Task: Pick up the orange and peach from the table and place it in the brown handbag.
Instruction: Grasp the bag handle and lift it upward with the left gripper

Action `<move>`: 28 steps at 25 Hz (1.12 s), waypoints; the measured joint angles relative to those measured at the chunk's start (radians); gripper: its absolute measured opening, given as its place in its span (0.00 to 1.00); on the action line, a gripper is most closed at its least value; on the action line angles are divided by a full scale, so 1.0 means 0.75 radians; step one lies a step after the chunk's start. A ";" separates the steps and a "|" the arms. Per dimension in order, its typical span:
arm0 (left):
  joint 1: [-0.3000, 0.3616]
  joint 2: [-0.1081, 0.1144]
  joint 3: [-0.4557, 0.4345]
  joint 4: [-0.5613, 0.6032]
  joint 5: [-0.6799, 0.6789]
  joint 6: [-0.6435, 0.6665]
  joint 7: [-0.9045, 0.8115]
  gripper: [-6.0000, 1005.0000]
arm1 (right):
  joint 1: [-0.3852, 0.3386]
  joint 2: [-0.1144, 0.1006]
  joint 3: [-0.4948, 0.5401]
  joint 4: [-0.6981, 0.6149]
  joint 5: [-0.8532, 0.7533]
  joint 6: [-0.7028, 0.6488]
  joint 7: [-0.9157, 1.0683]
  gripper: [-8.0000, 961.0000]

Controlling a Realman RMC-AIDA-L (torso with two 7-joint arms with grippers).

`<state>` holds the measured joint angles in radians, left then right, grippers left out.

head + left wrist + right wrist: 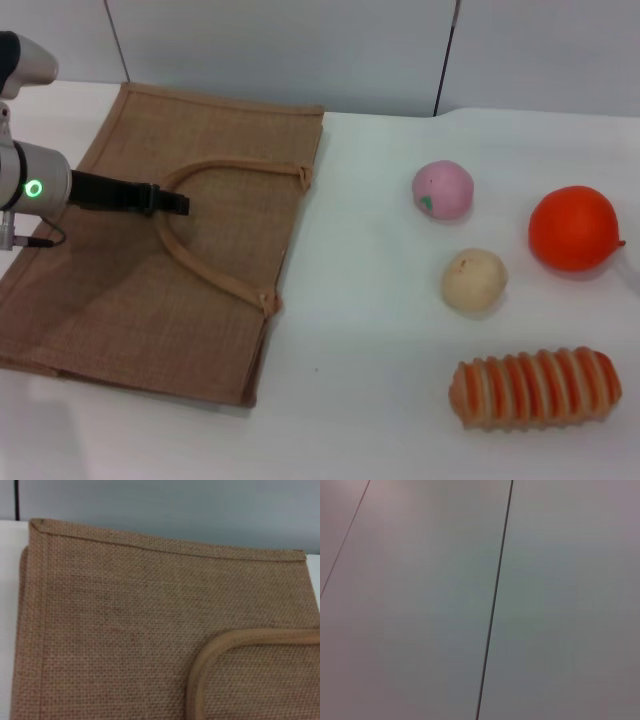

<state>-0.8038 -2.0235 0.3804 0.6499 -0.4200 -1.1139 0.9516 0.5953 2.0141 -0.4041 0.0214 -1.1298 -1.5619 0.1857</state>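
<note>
At frame left, the left gripper [165,199] hangs over the brown handbag [120,290] by its handle [215,270]; whether its claw is open I cannot tell. Best lift the upper handle so the mouth gapes before fetching the peach [443,189] and orange [573,228].

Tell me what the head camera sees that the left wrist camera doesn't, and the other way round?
Only the head view shows the peach, the orange, a pale beige ball, a striped ridged loaf and the left gripper above the brown handbag. Only the left wrist view shows the bag's weave and edge binding up close. Both share the bag and one arched handle.
</note>
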 joint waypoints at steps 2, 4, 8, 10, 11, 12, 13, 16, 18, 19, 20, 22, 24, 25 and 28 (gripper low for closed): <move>-0.002 0.000 0.000 -0.001 0.009 0.003 -0.002 0.61 | 0.000 0.000 -0.001 0.000 0.000 0.000 0.000 0.89; -0.011 0.000 0.000 -0.009 0.033 0.006 -0.011 0.61 | 0.000 0.000 0.000 0.000 0.000 -0.004 0.000 0.89; -0.036 0.004 0.000 -0.040 0.095 0.050 -0.049 0.61 | 0.000 0.000 0.000 0.000 -0.001 -0.008 0.000 0.89; -0.047 0.006 0.000 -0.055 0.122 0.079 -0.068 0.61 | 0.000 0.000 -0.002 0.000 -0.001 -0.008 0.000 0.89; -0.049 0.006 0.000 -0.058 0.127 0.083 -0.071 0.61 | 0.000 0.000 -0.002 0.000 -0.001 -0.009 0.000 0.89; -0.051 0.006 0.000 -0.059 0.132 0.085 -0.072 0.61 | 0.000 0.000 -0.002 0.000 -0.001 -0.009 0.000 0.89; -0.052 0.006 0.000 -0.059 0.135 0.086 -0.072 0.61 | 0.000 0.000 -0.003 0.000 -0.001 -0.009 0.000 0.89; -0.055 0.006 0.000 -0.060 0.144 0.087 -0.072 0.61 | 0.000 0.000 -0.003 0.000 -0.001 -0.009 0.000 0.89; -0.057 0.006 0.000 -0.060 0.148 0.087 -0.072 0.60 | 0.000 0.000 -0.003 0.000 -0.001 -0.010 0.000 0.89; -0.057 0.005 0.000 -0.060 0.149 0.087 -0.072 0.59 | 0.000 0.000 -0.003 0.000 -0.001 -0.010 0.000 0.89; -0.058 0.005 0.000 -0.060 0.150 0.087 -0.072 0.58 | 0.000 0.000 -0.003 0.000 -0.001 -0.011 0.000 0.89; -0.061 0.004 0.000 -0.061 0.151 0.088 -0.077 0.57 | 0.000 0.000 -0.003 0.000 -0.001 -0.012 0.000 0.89; -0.065 0.004 0.000 -0.061 0.152 0.086 -0.083 0.56 | 0.000 0.000 -0.003 0.000 -0.001 -0.012 0.000 0.89; -0.066 0.004 0.000 -0.061 0.153 0.084 -0.084 0.55 | 0.000 0.000 -0.003 0.000 -0.001 -0.012 0.000 0.89; -0.068 0.003 0.000 -0.061 0.153 0.076 -0.085 0.51 | 0.000 0.000 -0.003 0.000 -0.001 -0.012 0.000 0.89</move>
<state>-0.8544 -2.0212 0.3805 0.6043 -0.3052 -1.0566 0.8880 0.5952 2.0141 -0.4065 0.0214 -1.1305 -1.5709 0.1856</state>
